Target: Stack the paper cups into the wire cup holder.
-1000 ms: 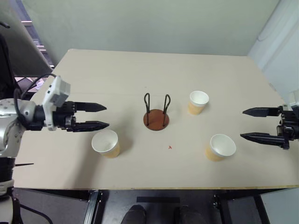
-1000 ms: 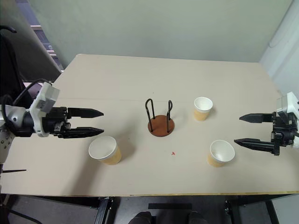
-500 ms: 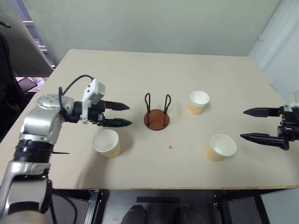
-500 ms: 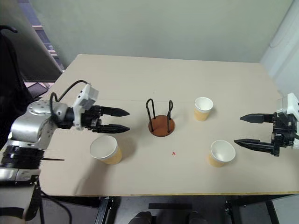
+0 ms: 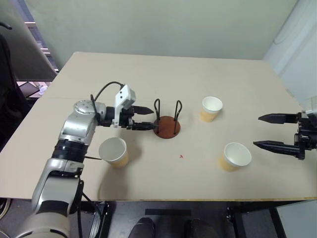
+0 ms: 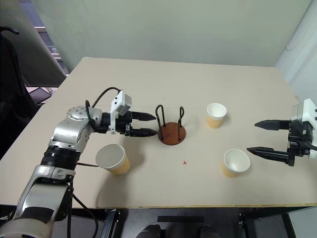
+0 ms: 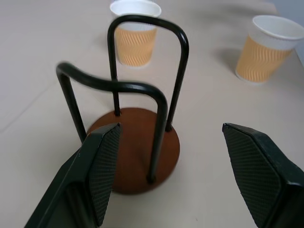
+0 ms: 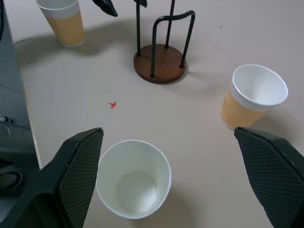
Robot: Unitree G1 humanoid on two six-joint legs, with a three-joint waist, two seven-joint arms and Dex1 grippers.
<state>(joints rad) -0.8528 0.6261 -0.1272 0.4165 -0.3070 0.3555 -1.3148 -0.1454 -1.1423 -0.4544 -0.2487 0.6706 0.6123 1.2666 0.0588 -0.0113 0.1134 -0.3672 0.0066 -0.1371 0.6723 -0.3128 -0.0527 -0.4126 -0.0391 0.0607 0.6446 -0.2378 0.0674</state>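
Note:
The wire cup holder point(image 5: 166, 124), a brown disc with two black wire loops, stands mid-table with nothing in it. My left gripper point(image 5: 148, 119) is open, its tips just left of the holder, and holds nothing. One paper cup point(image 5: 113, 151) stands upright below that arm. A second paper cup point(image 5: 211, 108) is right of the holder, and a third paper cup point(image 5: 236, 156) sits nearer the front. My right gripper point(image 5: 256, 131) is open and empty, right of the third cup. In the left wrist view the holder's base point(image 7: 137, 142) lies just ahead of my fingers point(image 7: 102, 166).
The beige table point(image 5: 148, 74) has bare room behind the holder and along the front. A small red mark point(image 5: 181, 156) lies in front of the holder. The table's right edge point(image 5: 285, 87) runs close by my right gripper.
My left gripper has moved right, from beside the left cup to just left of the holder, still open. The right gripper and the cups have not moved.

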